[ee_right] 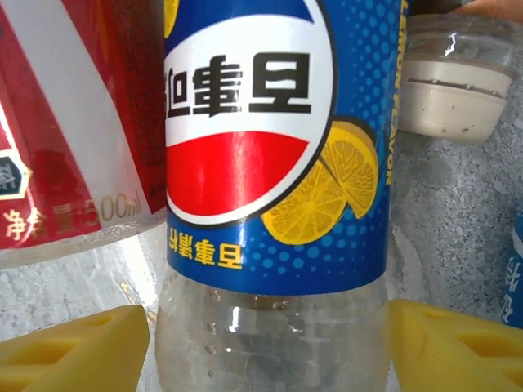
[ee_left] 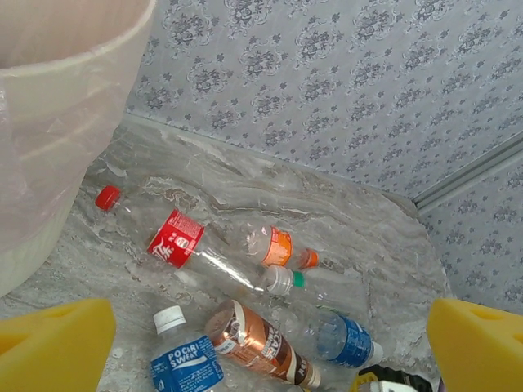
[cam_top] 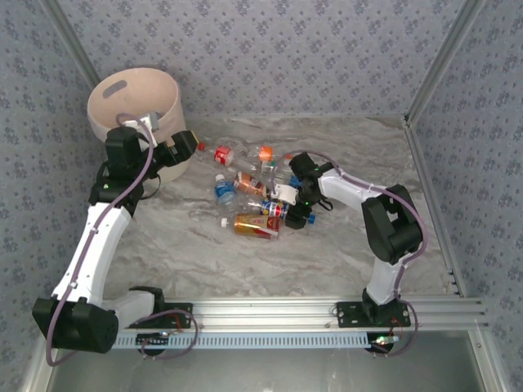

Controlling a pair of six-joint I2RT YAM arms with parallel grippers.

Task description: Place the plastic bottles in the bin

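The pale pink-beige bin [cam_top: 135, 102] stands at the back left, and its lined wall [ee_left: 57, 122] rises close by in the left wrist view. Several plastic bottles lie in a pile mid-table [cam_top: 253, 192]. My left gripper [cam_top: 193, 148] hovers beside the bin, open and empty [ee_left: 274, 343]. Below it lie a red-label bottle [ee_left: 176, 238], an orange-label one [ee_left: 278, 247], a Pocari Sweat bottle [ee_left: 186, 363] and a copper-label bottle [ee_left: 257, 343]. My right gripper [cam_top: 299, 214] is down in the pile, open, its yellow fingers [ee_right: 453, 347] straddling a blue Pepsi lemon bottle [ee_right: 270, 163].
A red-label bottle [ee_right: 57, 122] lies against the Pepsi bottle's left side and a white-capped one [ee_right: 453, 94] sits to its right. Patterned walls enclose the marbled table [cam_top: 327, 253]. A metal rail [cam_top: 286, 314] runs along the near edge.
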